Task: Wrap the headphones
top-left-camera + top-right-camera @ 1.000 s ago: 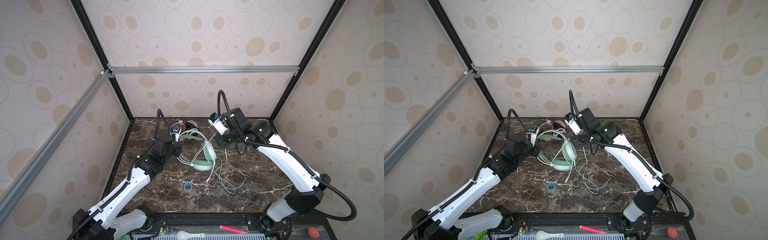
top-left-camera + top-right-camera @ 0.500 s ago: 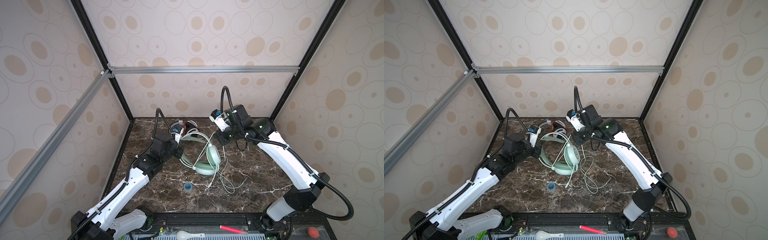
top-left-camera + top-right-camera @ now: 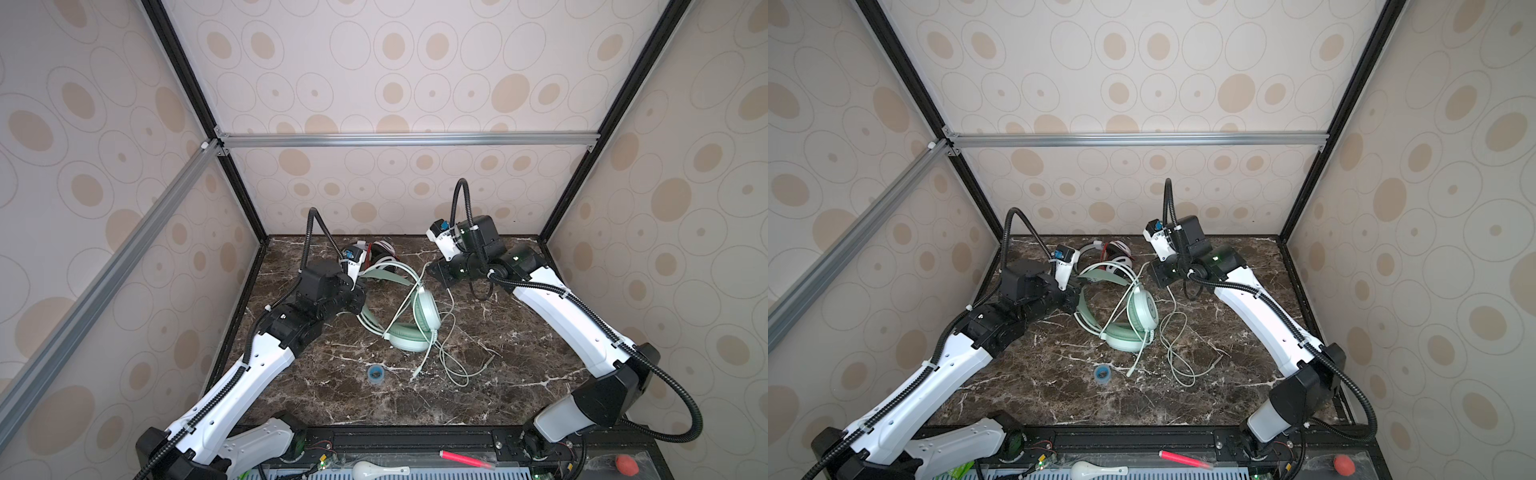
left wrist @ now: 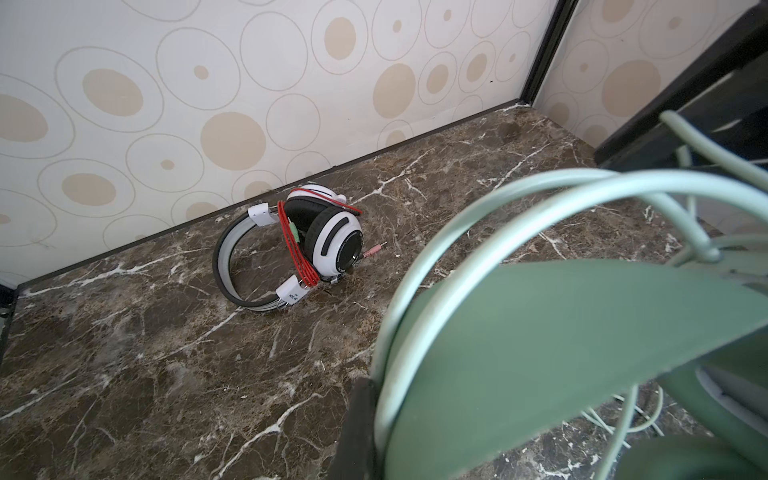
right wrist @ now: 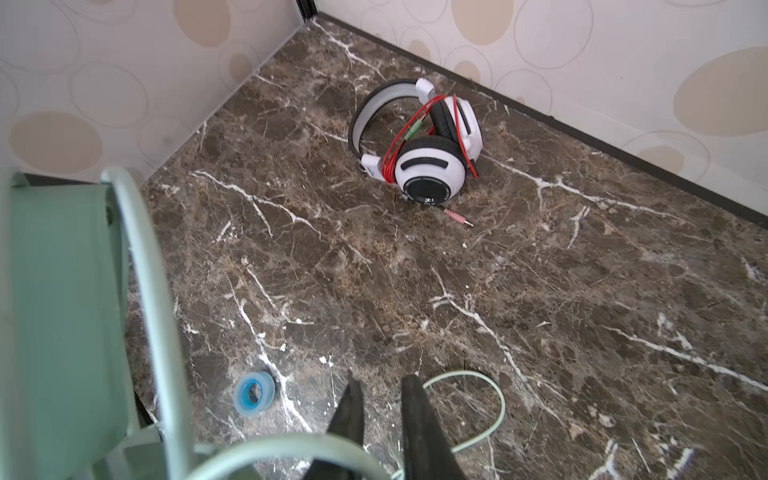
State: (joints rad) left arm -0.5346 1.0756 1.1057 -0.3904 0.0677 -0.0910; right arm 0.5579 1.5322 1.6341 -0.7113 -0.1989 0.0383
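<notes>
- My left gripper [image 3: 358, 300] is at the left of the marble table [image 3: 332, 395]. It is clenched on the headband of the mint-green headphones [image 3: 424, 309] and holds them off the table.
- The white-and-black headphones [image 4: 332, 239] lie at the far side, left of the middle and close to the back wall. The red cord [image 4: 297, 249] is wound around them, and a pink plug [image 5: 457, 217] sticks out onto the marble just beside one ear cup.
- The mint-green headphones are above the middle of the table. One ear cup hangs in the air, and the other hangs on the near side of it.
- A small blue tape roll [image 3: 376, 374] lies nearer, apart from the headphones.
- The pale cord [image 5: 504, 405] lies in loose loops to the right of the ear cups. One strand crosses over the headband toward my right side.
- My right gripper [image 5: 382, 386] is at the far right of the headphones. Its fingers [image 5: 417, 415] stand a little apart, released, and the marble shows between them. I cannot tell if the strand touches them.
</notes>
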